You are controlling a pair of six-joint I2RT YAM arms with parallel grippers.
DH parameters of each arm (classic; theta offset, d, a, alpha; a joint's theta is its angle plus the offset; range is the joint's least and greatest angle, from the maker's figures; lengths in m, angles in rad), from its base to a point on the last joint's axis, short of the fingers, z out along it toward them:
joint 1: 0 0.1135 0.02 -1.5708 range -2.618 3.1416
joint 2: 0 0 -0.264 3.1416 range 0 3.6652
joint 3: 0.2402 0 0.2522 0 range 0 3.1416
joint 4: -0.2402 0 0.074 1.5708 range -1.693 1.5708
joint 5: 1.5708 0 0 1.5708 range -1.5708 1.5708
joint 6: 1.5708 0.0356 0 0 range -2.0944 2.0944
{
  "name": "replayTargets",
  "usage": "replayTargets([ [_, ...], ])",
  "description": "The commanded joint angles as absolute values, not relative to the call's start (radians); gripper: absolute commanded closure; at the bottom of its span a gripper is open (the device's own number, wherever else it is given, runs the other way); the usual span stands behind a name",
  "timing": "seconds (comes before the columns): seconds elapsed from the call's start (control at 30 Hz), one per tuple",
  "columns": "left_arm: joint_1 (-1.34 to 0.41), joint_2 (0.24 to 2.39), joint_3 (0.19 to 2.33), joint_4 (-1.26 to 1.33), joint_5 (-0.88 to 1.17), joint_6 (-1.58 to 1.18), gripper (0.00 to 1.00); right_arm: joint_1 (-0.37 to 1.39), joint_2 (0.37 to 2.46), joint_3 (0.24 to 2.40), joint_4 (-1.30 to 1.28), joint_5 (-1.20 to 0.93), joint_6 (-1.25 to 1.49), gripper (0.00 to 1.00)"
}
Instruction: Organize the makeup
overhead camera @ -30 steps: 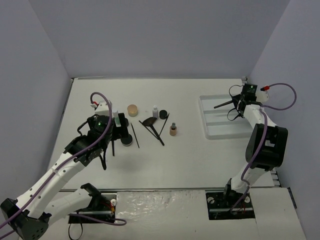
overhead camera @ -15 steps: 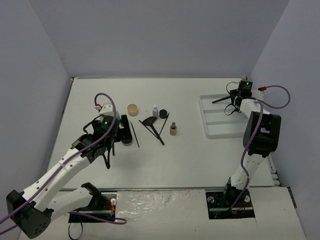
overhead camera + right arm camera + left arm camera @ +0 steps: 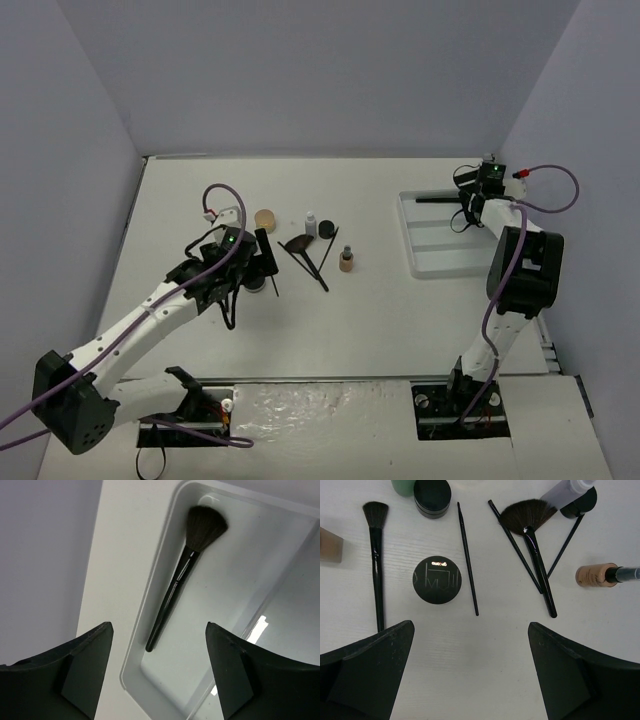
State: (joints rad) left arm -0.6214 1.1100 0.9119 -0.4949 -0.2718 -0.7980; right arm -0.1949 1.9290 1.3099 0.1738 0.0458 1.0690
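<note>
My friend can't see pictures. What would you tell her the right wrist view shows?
A black brush lies loose in a white tray, along its wall, bristles toward the top. The right gripper hangs open above it, its dark jaws at the lower corners.

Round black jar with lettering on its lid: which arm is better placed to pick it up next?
Left, most likely. The left pincer hangs open close above the jar. The right pincer is open far off over the white tray, where one brush lies.
</note>
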Motion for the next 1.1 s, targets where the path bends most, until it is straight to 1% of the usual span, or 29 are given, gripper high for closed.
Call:
replayTargets([
  [0.0,-0.659,1.222,1.035,-0.424,-0.250,-0.911,0.04,-0.182,1.713,1.337,0.126,0.017,0.835,0.16],
  [0.07,-0.692,1.291,1.077,-0.408,-0.257,-0.944,0.06,-0.177,1.614,1.322,0.090,0.011,0.752,0.10],
  [0.13,-0.705,1.363,1.128,-0.402,-0.261,-0.962,0.08,-0.168,1.540,1.296,0.063,0.011,0.686,0.08],
  [0.23,-0.731,1.486,1.211,-0.400,-0.261,-0.992,0.13,-0.123,1.420,1.251,0.058,0.072,0.643,0.07],
  [0.4,-0.765,1.634,1.317,-0.421,-0.279,-1.027,0.26,0.003,1.337,1.218,0.033,0.106,0.599,0.08],
  [0.53,-0.777,1.728,1.340,-0.419,-0.288,-1.066,0.37,0.072,1.251,1.143,0.030,0.100,0.595,0.08],
  [0.63,-0.779,1.778,1.340,-0.411,-0.279,-1.083,0.43,0.113,1.197,1.098,0.023,0.115,0.556,0.08],
  [0.77,-0.787,1.835,1.345,-0.408,-0.269,-1.088,0.47,0.144,1.131,1.056,0.009,0.141,0.519,0.08],
  [1.07,-0.801,1.901,1.363,-0.405,-0.247,-1.099,0.52,0.156,1.045,0.977,-0.005,0.153,0.483,0.08],
])
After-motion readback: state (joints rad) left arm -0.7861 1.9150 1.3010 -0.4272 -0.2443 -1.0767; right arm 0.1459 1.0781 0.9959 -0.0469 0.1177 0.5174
